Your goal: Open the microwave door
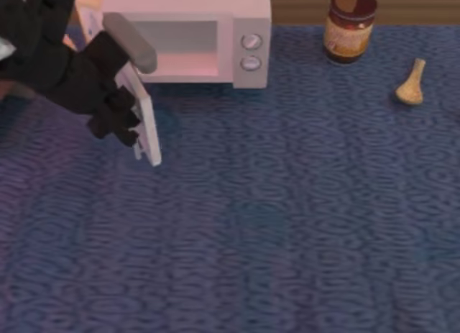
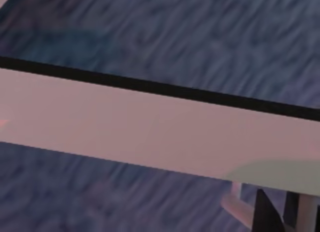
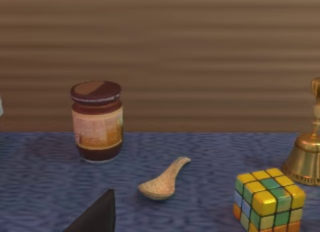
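One microwave (image 1: pixel 208 34) at the blue surface's (image 1: pixel 287 225) far edge, cavity exposed. Its door (image 1: pixel 144 124) swung wide, jutting forward from the microwave's left corner. Left pincer (image 1: pixel 122 121) against the door's outer face; grip cannot be told. Jar (image 1: pixel 350 25), then spoon (image 1: pixel 411 85), right of the microwave.

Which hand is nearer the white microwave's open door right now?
Left. The left hand is at the swung-open white microwave door, at its outer face. The right hand does not show in the top view.
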{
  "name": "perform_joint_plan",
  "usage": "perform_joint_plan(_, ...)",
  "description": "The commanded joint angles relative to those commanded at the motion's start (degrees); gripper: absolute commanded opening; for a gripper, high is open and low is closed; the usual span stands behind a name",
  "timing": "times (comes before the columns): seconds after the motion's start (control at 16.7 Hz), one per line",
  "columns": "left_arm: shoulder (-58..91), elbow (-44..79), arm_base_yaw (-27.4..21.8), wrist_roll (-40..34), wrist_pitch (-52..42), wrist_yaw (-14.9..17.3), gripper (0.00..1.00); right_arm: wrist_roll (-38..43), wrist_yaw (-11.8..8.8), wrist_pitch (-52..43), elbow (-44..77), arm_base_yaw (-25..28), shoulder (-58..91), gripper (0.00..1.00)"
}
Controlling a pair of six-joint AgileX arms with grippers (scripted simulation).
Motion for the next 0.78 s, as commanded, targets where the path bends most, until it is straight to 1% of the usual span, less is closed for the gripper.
perform_joint_plan(0.18,0.0,0.0,1.8,4.6,-1.8,1.9,0.00,0.0,0.0,0.0,0.0,0.0,0.0,1.00)
perform_joint_plan(0.3,-0.1,0.1,2.5,6.3,-2.5,2.7,0.00,0.0,0.0,0.0,0.0,0.0,0.0,1.00)
perform_joint_plan(0.78,-0.1,0.1,2.6,6.4,-2.5,2.7,0.00,0.0,0.0,0.0,0.0,0.0,0.0,1.00)
